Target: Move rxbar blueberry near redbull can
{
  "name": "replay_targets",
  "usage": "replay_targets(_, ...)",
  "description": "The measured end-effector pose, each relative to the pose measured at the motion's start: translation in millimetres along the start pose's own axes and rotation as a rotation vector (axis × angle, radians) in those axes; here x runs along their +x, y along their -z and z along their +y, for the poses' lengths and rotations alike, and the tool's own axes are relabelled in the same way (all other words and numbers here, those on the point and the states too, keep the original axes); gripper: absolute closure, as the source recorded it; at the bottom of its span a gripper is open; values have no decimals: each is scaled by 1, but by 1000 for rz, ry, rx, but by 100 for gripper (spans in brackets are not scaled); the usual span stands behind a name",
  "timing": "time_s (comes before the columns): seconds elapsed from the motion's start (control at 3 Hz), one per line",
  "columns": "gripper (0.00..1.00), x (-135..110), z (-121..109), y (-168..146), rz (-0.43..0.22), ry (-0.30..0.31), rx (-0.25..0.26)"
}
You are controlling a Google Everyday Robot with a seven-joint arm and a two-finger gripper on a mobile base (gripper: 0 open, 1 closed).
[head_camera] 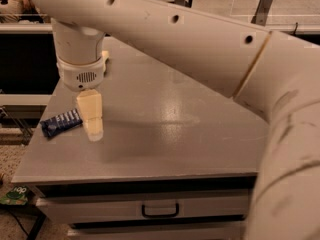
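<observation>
The rxbar blueberry (61, 122) is a dark blue wrapper with pale lettering, lying flat near the left edge of the grey table (180, 134). My gripper (93, 132) hangs from the cream wrist just to the right of the bar, low over the tabletop but still a few centimetres higher than the bar. The redbull can is hidden behind my arm.
My large cream arm (200, 39) crosses the whole upper view and covers the back of the table. A sliver of the yellow sponge (105, 55) shows beside the wrist. A drawer with a dark handle (160, 211) sits under the table's front edge.
</observation>
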State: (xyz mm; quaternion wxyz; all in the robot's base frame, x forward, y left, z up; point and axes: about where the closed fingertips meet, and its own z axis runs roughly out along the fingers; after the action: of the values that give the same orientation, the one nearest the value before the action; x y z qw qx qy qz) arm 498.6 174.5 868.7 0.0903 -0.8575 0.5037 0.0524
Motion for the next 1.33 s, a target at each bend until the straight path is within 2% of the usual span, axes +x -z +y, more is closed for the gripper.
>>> replay_targets(1.0,0,-17,-26,-37,24,18,-79)
replay_targets(1.33,26,-19,-31,-47,39,16,-98)
